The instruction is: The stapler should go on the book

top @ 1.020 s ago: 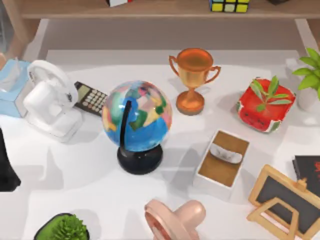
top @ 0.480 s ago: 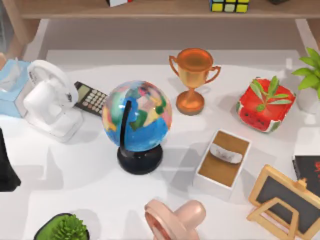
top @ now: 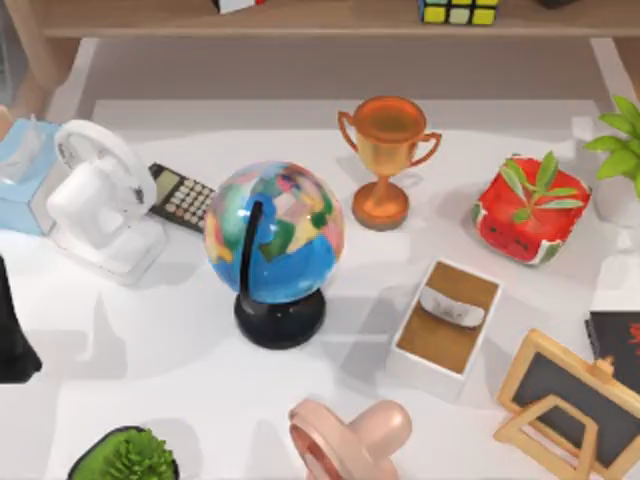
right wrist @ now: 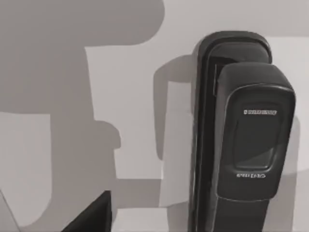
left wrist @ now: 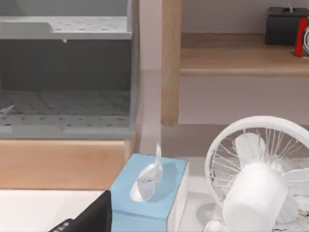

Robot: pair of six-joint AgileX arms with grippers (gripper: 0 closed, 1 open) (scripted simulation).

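Clutter covers the white surface (top: 150, 350) from above: a globe (top: 275, 235) stands in the middle on its black base; a copper trophy (top: 386, 155) sits behind it; a white desk fan (top: 95, 205), a calculator (top: 180, 197) and a blue tissue box (top: 22, 170) crowd the left side; a red watermelon-patterned planter (top: 525, 212) sits at the right; an open cardboard box (top: 445, 318) lies just in front of it; a pink fan (top: 350, 435) and a green potted plant (top: 125, 455) line the near edge. The book (top: 617, 340) lies flat at the far right edge, black with red marks, partly behind the wood-framed chalkboard easel (top: 560, 400); a dark part of the left arm shows at the left edge.

From the left wrist, the tissue box and white fan sit close by, with a wooden shelf (left wrist: 241, 53) behind; that arm looks parked, and I cannot tell how its hand stands.

From the right wrist, the black stapler (right wrist: 241, 130) lies flat on the surface, directly under the camera; I cannot tell how wide the right hand is. Judging by this, the step is the approach to grasp; it would go best with the hand centred over the stapler's long body, fingers across its narrow width, then a lift high enough to clear the easel on the way to the book.
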